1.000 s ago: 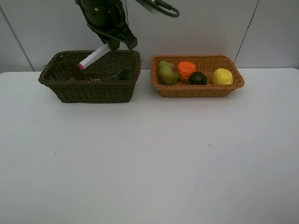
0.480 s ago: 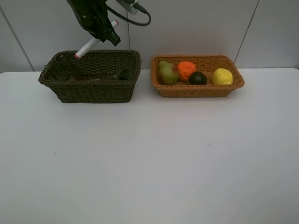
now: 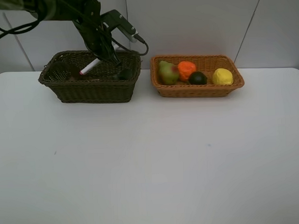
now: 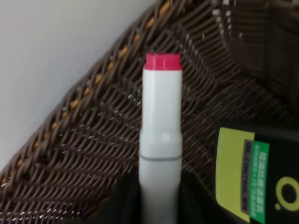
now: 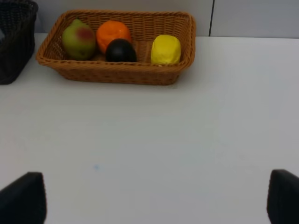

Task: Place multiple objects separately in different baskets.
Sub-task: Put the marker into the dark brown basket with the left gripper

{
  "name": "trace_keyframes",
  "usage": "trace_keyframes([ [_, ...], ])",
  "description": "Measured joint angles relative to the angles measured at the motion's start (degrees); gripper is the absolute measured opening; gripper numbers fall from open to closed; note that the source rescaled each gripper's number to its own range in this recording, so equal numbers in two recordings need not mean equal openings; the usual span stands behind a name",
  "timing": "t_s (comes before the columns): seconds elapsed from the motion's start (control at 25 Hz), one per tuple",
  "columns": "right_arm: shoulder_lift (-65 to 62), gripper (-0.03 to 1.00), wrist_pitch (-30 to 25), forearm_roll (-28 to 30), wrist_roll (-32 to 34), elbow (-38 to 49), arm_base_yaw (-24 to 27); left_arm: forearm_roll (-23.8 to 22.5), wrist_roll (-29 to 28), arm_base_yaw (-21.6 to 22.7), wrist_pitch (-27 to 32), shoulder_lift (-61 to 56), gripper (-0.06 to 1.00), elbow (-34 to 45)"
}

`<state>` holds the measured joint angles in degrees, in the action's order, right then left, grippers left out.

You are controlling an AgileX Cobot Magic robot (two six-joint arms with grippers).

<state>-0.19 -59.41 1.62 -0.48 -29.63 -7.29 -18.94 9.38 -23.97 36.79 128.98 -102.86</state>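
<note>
Left end effector (image 3: 104, 58) pinches the white, red-capped marker (image 4: 161, 140) inside the dark olive-brown wicker basket (image 3: 92, 89); right end effector (image 5: 149, 198) spread wide.

Left arm bends down from above, its pincer (image 3: 104, 57) clamped on something; right pincer (image 5: 149, 198) gapes wide.

On my left wrist feed I see the white marker (image 4: 161, 154) pinched between the left gripper's (image 4: 159, 198) dark fingers (image 4: 124, 200), its pink cap end pointing at the dark olive-brown basket (image 4: 88, 144) wall. Just beside it lies the dark green bottle (image 4: 254, 172), yellow-green label facing me.
</note>
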Motion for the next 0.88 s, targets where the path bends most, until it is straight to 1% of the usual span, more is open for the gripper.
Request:
trace_keyframes([
  [0.48, 0.0, 1.00, 0.0, 0.1, 0.0, 0.0, 0.0, -0.8, 0.0, 0.0, -0.7, 0.9, 0.20, 0.0],
  [0.64, 0.0, 1.00, 0.0, 0.1, 0.0, 0.0, 0.0, -1.3, 0.0, 0.0, 0.0, 0.9, 0.21, 0.0],
  [0.68, 0.0, 1.00, 0.0, 0.1, 0.0, 0.0, 0.0, -1.4, 0.0, 0.0, 0.4, 0.9, 0.24, 0.0],
  [0.72, 0.0, 1.00, 0.0, 0.1, 0.0, 0.0, 0.0, -1.5, 0.3, 0.0, 0.8, 0.9, 0.33, 0.0],
  [0.8, 0.0, 1.00, 0.0, 0.1, 0.0, 0.0, 0.0, -1.8, 1.0, 0.0, 1.0, 0.9, 0.52, 0.0],
  [0.88, 0.0, 1.00, 0.0, 0.1, 0.0, 0.0, 0.0, -2.3, 1.4, 0.0, 1.0, 0.9, 0.74, 0.0],
])
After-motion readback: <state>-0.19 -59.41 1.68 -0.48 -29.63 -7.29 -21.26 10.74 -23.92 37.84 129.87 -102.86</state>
